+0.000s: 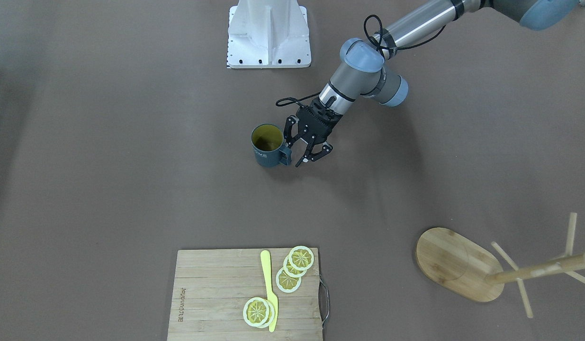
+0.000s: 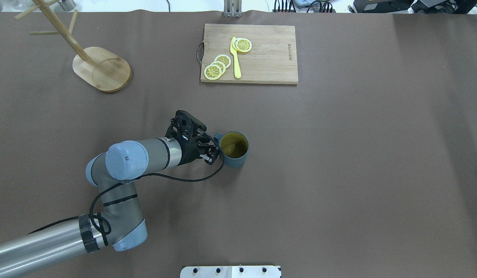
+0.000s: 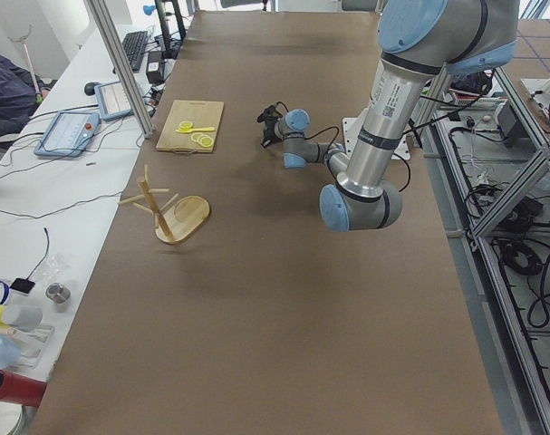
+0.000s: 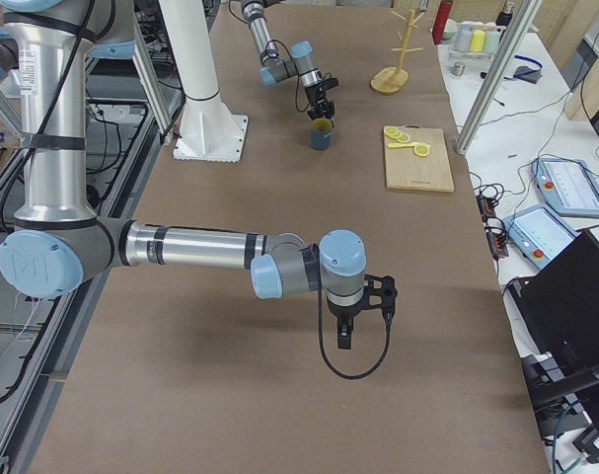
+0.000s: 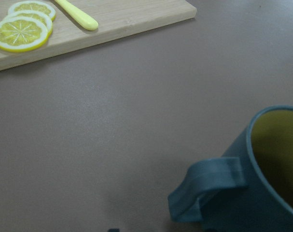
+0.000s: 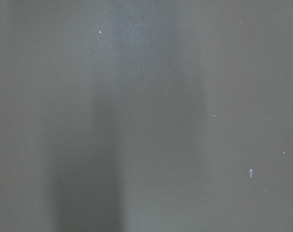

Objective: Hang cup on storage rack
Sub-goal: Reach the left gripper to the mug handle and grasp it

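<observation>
While half open and gripping nothing, low over the brown surface (image 2: 338,173): black two-fingered left pincer (image 1: 296,154), aimed sideways. Just ahead of its fingertips, upright on that surface: dark blue-grey round cup with mustard-yellow inside (image 1: 268,154), small white lettering on the wall, side handle turned toward the pincer. Impossible to tell whether any finger touches the handle. In the left wrist view, handle and rim close in the lower right corner. Well apart from this pincer, back past its wrist and farther out from the robot's base: light bamboo storage rack (image 2: 101,69), upright, with oval flat base, round centre post and thin angled pegs, nothing hung on them. Farther out from the pincer, near the far edge: rectangular slatted wooden cutting board (image 2: 269,58) carrying several yellow lemon slices (image 2: 213,71) and a slim yellow knife (image 2: 235,61). Far from the cup, pointing down close over bare surface: right pincer (image 4: 344,336); wide open. Only blurred grey-brown in the right wrist view.
</observation>
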Robot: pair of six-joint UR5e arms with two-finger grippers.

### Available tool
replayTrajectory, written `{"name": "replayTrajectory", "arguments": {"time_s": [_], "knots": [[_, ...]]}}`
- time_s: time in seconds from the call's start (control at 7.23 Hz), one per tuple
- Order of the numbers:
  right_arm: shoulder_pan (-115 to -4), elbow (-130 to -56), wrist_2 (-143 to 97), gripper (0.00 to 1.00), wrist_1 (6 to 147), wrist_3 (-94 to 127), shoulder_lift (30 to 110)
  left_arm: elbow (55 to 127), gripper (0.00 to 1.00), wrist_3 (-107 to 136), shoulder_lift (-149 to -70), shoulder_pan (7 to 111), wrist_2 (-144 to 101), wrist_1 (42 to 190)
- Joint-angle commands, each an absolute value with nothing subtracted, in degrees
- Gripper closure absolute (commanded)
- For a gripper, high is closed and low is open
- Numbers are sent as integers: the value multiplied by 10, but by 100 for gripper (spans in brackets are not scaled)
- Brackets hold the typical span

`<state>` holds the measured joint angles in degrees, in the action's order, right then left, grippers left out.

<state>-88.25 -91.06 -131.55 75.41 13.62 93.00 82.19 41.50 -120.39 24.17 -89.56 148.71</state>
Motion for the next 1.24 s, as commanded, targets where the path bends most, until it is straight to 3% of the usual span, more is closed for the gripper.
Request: {"name": "replayTrajectory", "arguments": {"time_s": [0.0,0.41,0.83,1.11], "knots": [[-882,-911,-1315,0,754,136,930,822,50,416,-1208,242,-896,1491],[-882,-911,-1314,0,754,136,930,823,54,419,-1210,236,-896,1509],[-882,-911,-1312,0,753,136,930,824,68,420,-1211,236,-896,1519],[-882,-911,-1312,0,752,136,930,824,70,420,-1211,236,-896,1527]]}}
